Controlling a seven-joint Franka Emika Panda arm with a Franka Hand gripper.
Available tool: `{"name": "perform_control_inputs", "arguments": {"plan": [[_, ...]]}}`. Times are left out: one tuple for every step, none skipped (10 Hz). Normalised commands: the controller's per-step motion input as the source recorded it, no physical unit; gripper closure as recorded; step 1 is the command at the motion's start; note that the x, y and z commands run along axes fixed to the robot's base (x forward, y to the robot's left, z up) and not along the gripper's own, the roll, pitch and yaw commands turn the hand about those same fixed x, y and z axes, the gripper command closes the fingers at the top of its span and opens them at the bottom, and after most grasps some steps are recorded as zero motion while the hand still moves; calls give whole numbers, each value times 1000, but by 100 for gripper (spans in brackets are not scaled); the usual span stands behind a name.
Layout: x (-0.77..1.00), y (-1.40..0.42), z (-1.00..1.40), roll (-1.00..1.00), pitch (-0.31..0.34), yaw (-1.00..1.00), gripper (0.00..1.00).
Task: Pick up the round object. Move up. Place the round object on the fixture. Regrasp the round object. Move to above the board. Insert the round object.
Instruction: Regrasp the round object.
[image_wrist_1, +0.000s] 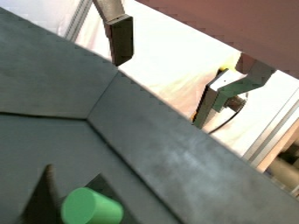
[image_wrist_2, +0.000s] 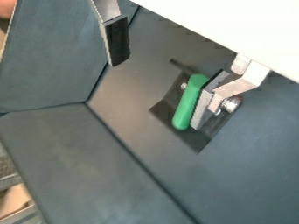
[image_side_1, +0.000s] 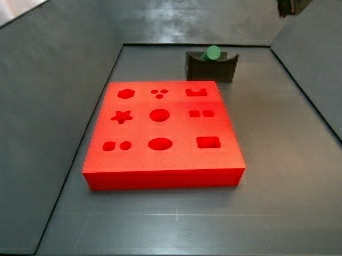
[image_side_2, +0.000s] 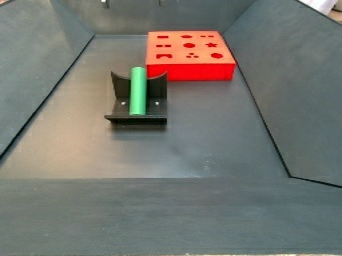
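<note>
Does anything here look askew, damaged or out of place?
Nothing stands out. The green peg lies in the fixture, the red board sits flat, and the gripper is open and empty, above the fixture.

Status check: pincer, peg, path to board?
Pincer open, empty, raised above the fixture. Green peg lying in the fixture notch, released. Red board holes uncovered, nothing between.

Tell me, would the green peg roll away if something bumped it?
Probably not right now: the round object lies in the notch of the fixture, which should cradle it. On flat floor its smooth round shape would likely roll. It looks stiff. The gripper hangs above it, jaws apart, holding nothing.
</note>
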Motion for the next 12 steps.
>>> {"name": "perform_control_inputs", "arguments": {"plan": [[89, -34, -12, 300, 113, 138, 0], [33, 78, -1000, 122, 68, 77, 0], [33, 78, -1000, 104, 41, 90, 0], [40, 73, -1000, 95, 17, 97, 0], [50, 66, -1000, 70, -16, 102, 0], [59, 66, -1000, 55, -35, 95, 0], [72, 61, -1000, 57, -50, 81, 0], [79, 56, -1000, 62, -58, 69, 0], [94, 48, -1000, 70, -67, 44, 0], [99, 42, -1000, 68, -69, 36, 0], [104, 37, -1000, 66, -65, 18, 0], [110, 33, -989, 66, -65, 11, 0]]}}
